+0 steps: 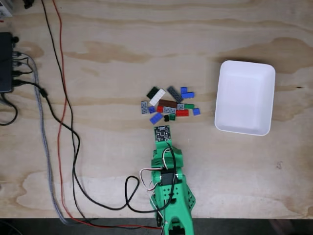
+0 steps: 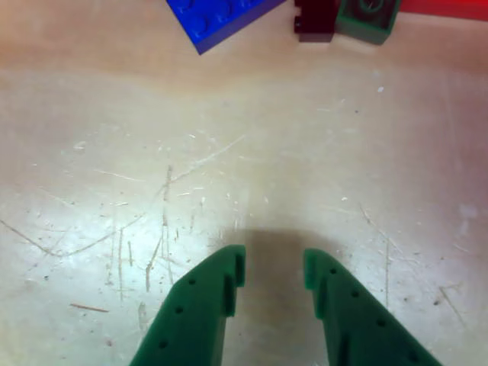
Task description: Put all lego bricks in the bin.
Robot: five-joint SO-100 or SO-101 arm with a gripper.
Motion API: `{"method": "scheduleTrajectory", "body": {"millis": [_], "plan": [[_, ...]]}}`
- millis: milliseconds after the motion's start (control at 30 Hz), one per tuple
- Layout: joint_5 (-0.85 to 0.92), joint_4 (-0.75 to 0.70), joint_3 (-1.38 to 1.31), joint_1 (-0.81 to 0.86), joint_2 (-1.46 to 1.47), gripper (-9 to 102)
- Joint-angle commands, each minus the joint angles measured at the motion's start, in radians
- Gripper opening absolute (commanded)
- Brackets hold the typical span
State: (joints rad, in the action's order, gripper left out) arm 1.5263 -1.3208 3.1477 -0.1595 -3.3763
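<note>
A pale plywood table [image 1: 146,44] fills the fixed view, seen from above. At its right side sits the bin [image 1: 244,128], a shallow white rectangular tray with rounded corners, with no brick visible inside it. Well to the left of the bin, near the table's middle, lies the cluster of lego bricks [image 1: 169,105]: small flat pieces in blue, green, red, grey, brown, black and white, touching or just beside one another. Below the cluster the green robot arm [image 1: 168,196] reaches up from the table's lower edge, its small square circuit board [image 1: 162,133] just short of the nearest bricks. Black and braided grey cables [image 1: 61,127] trail down the left side from a dark box [image 1: 6,62] at the edge, and a red one from the top edge.

In the other view, the gripper [image 2: 274,267] shows as two green fingers rising from the bottom edge, parted with bare scratched wood between them and nothing held. Ahead of it, at the top edge, lie a blue brick [image 2: 221,17], a black brick [image 2: 315,18], a green brick [image 2: 369,15] and a sliver of a red brick [image 2: 446,6].

By the look of things the task is at its start: the approach to a first brick (none is gripped yet). The next move likely calls for advancing the parted fingers to straddle one near brick, probably the black or the blue one, then closing without nudging its neighbours.

No brand, label or legible writing appears in either view.
</note>
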Motion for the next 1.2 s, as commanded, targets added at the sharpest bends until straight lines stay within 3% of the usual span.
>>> {"method": "scheduleTrajectory", "body": {"millis": [0,1033,1167], "plan": [[-0.051,-0.008,0.000,0.153,0.011,0],[-0.041,0.000,-0.006,0.137,0.003,0],[-0.181,0.097,-0.233,0.054,0.301,1]]}}
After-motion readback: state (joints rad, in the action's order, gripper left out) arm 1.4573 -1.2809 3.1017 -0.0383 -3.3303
